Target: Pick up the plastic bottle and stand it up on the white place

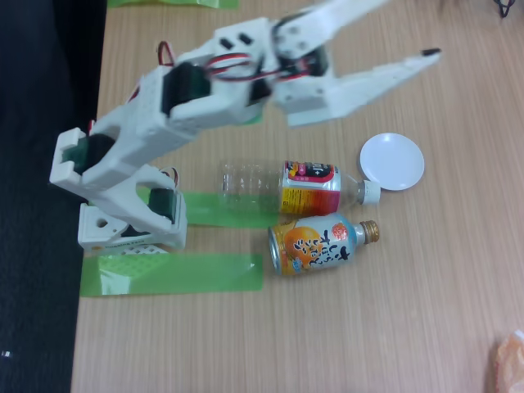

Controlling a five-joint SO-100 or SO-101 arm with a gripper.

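Wooden counter [409,311] is carrying everything; white printed arm's jaws [409,37] are hanging spread and empty above. Clear ribbed plastic bottle [270,187] is lying flat, cap beside round white disc [393,160]. Nothing looks done yet.

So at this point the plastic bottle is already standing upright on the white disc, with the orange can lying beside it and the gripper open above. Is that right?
Not quite. In the fixed view the plastic bottle is lying on its side on the table, its cap near the white disc but not on it. The rest holds: the orange can lies beside it and the gripper is open above.
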